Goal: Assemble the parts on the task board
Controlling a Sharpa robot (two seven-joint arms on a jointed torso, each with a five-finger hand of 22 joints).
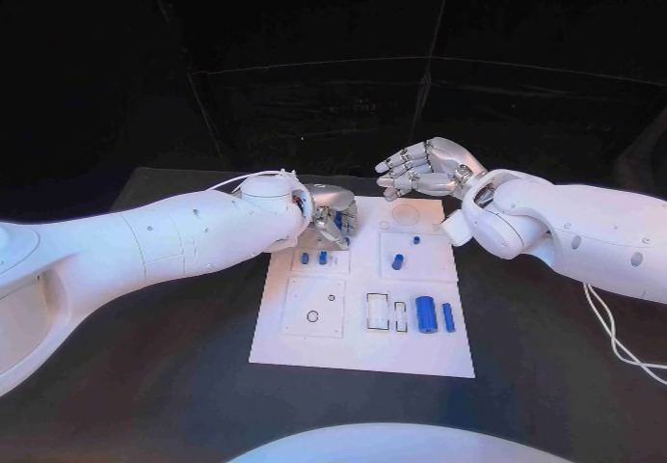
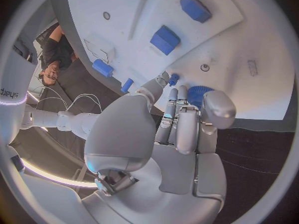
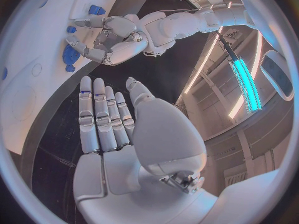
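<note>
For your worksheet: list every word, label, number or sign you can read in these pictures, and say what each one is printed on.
"sharp", cut off at the picture's rim: grey lettering on the robot's white arm, left wrist view.
The task board bears only outlines and holes, no lettering.
Nothing else is readable.

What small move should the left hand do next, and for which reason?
Probably close the fingers a little and lift. The left hand is curled over a round blue ridged part at the far left corner of the task board; a firm grip is not clear. The right hand is open, off the board.
</note>
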